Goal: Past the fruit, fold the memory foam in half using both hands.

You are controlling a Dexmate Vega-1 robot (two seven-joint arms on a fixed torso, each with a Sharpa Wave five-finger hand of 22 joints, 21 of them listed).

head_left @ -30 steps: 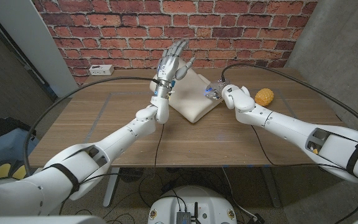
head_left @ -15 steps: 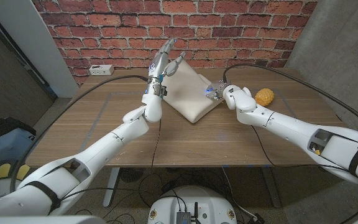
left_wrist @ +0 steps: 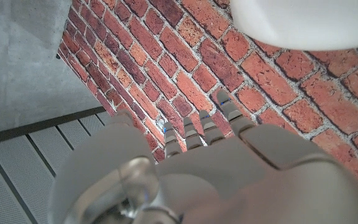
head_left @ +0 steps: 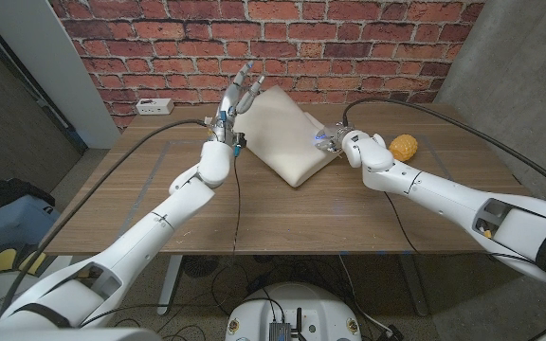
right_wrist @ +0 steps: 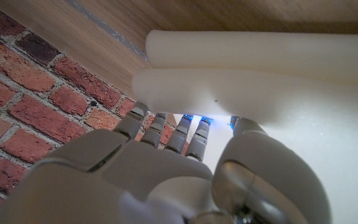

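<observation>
Two layers of memory foam (head_left: 290, 142) already lie stacked toward the brick wall (head_left: 349, 38), left of the yellow fruit (head_left: 403, 147) at the robot's right, so the fold itself looks made and this reads as the settling step. Right hand (head_left: 335, 140) is at the foam's near-right edge, fingers reaching in against the upper layer; whether it pinches or merely presses, I cannot tell. Left hand (head_left: 239, 97) is raised beside the foam's left edge, fingers spread, holding nothing. Next move, I'd judge: bring the left down to flatten or square the edges. Plenty of bare table (head_left: 159, 189) on the left; the fruit sits near the right wrist.
</observation>
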